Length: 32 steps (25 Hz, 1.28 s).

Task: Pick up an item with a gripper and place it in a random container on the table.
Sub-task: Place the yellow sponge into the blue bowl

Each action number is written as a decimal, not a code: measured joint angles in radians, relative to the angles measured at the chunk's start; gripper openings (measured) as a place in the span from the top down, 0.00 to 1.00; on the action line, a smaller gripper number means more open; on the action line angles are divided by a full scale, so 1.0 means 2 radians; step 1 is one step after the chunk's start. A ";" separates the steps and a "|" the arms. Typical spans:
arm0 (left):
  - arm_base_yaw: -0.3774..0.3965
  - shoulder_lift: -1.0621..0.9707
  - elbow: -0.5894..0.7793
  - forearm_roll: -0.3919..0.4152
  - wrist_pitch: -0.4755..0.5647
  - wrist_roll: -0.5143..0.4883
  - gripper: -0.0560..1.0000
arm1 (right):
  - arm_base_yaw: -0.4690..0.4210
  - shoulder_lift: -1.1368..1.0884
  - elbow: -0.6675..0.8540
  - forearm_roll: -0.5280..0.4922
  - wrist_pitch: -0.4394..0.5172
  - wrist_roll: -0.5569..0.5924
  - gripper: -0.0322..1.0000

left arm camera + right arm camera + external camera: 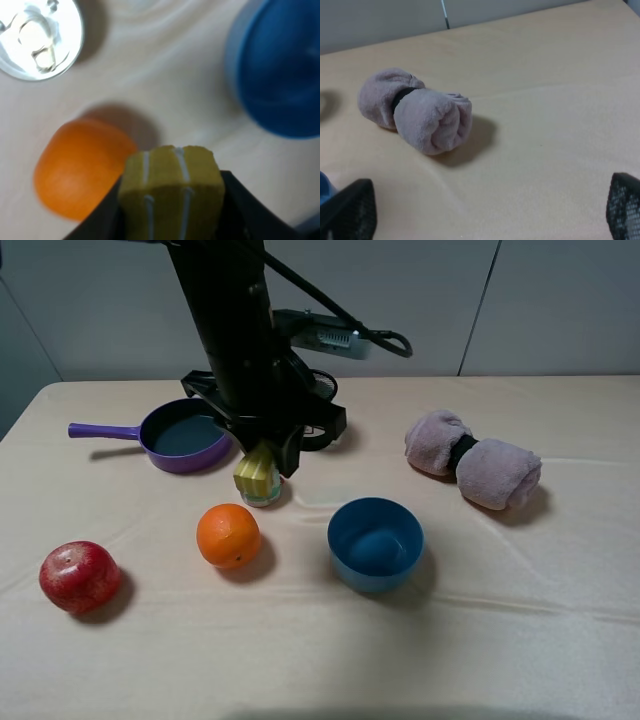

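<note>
My left gripper (262, 458) hangs from the black arm and is shut on the yellow ribbed block (256, 473), holding it above the beige table (520, 640), just over a small tin can (264, 496). In the left wrist view the block (172, 192) sits between the dark fingers (100, 222). The blue bowl (375, 543) stands to the right of the block and nearer the front, empty; it also shows in the left wrist view (280, 70). My right gripper (490, 217) is open and empty above the cloth, and is out of the exterior view.
An orange (228, 536) lies in front of the block and also shows in the left wrist view (80, 172). A red apple (79, 577) lies at the front left. A purple long-handled pan (183, 436) stands at the back left. A rolled pink towel (472, 459) lies at the right.
</note>
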 joint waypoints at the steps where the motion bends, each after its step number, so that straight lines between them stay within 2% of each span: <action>1: -0.007 0.000 0.000 0.000 -0.008 0.000 0.60 | 0.000 0.000 0.000 0.000 0.000 0.000 0.30; 9: -0.051 0.000 0.000 0.000 -0.069 0.001 0.60 | 0.000 0.000 0.000 0.000 0.000 0.000 0.30; 15: -0.074 0.000 0.000 0.000 -0.117 0.020 0.60 | 0.000 0.000 0.000 0.000 0.000 0.000 0.30; 20: -0.087 0.008 0.000 0.001 -0.154 0.024 0.61 | 0.000 0.000 0.000 0.000 0.000 0.000 0.30; 26: -0.098 0.051 0.000 0.004 -0.198 0.068 0.61 | 0.000 0.000 0.000 0.000 0.000 0.000 0.30; 32: -0.103 0.080 0.000 0.004 -0.240 0.075 0.61 | 0.000 0.000 0.000 0.000 0.000 0.000 0.30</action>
